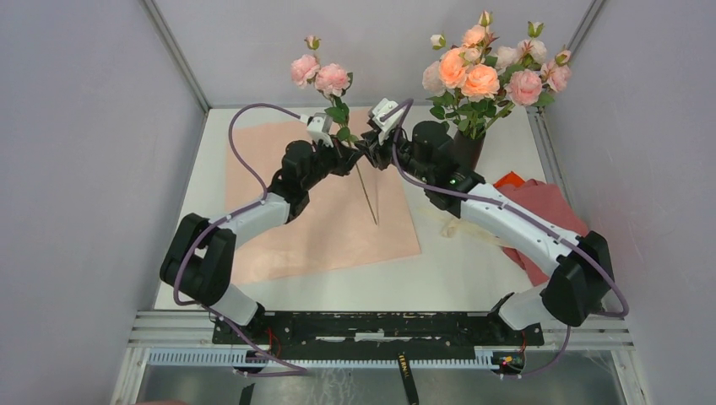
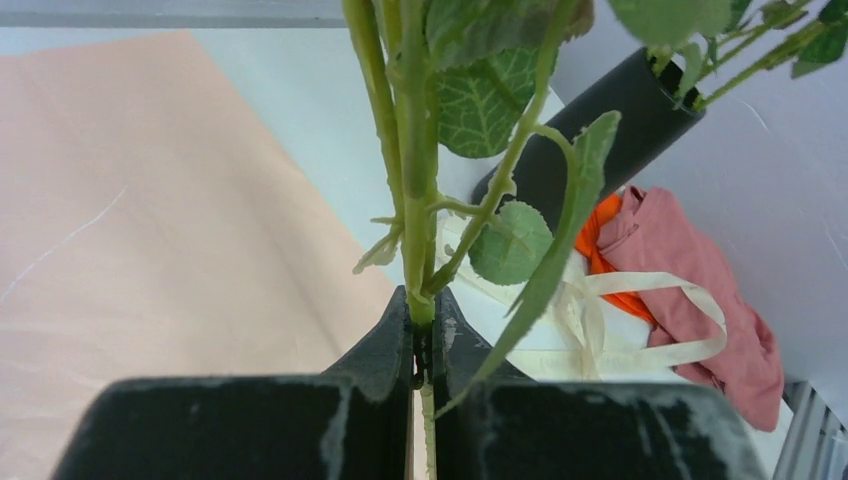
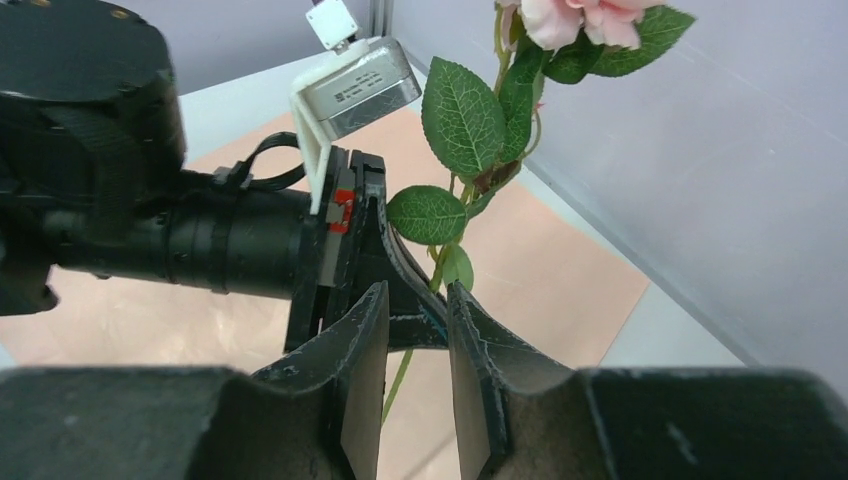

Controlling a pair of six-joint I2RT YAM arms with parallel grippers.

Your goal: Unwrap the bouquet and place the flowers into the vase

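My left gripper [image 2: 423, 298] is shut on the green stem [image 2: 415, 180] of a flower spray, held upright above the table. Its pink roses [image 1: 321, 74] stand high and the stem's end [image 1: 368, 198] hangs over the bouquet's light pink wrapping paper [image 1: 287, 236], which lies spread flat. Right beside it, my right gripper [image 3: 415, 292] is open with nothing between its fingers; the stem [image 3: 438, 270] and the left gripper's fingers [image 3: 395, 265] lie just beyond its tips. The black vase [image 1: 469, 150] at the back right holds several flowers [image 1: 490, 72].
A cream ribbon [image 1: 460, 226] lies loose on the white table to the right of the paper. A pink-red cloth with an orange piece [image 1: 549, 211] sits at the right edge. Grey walls close in on both sides and the back.
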